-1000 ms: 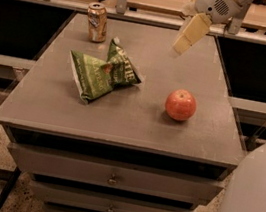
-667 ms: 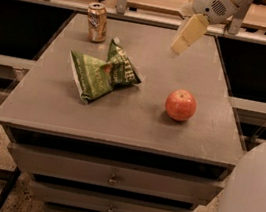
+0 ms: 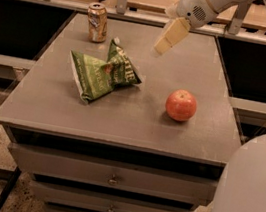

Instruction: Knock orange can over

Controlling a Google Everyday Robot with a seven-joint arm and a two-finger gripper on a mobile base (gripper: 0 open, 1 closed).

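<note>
Sweep pincer (image 3: 161,48), hanging over far worktop (image 3: 135,121), spread or pressed together unclear, leftward into upper side of upright orange can (image 3: 97,22).

The orange can (image 3: 97,22), orange-gold with pale markings and a silver top rim, stands upright at 11 o'clock on the table (image 3: 120,121), near its far-left corner. The gripper (image 3: 163,43) hangs well apart, at the can's 3 o'clock.

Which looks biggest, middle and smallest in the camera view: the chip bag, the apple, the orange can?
Biggest: chip bag.
Then apple and orange can, about alike; the can stands farther back, so unsure.
The gripper hovers right of the can.
</note>
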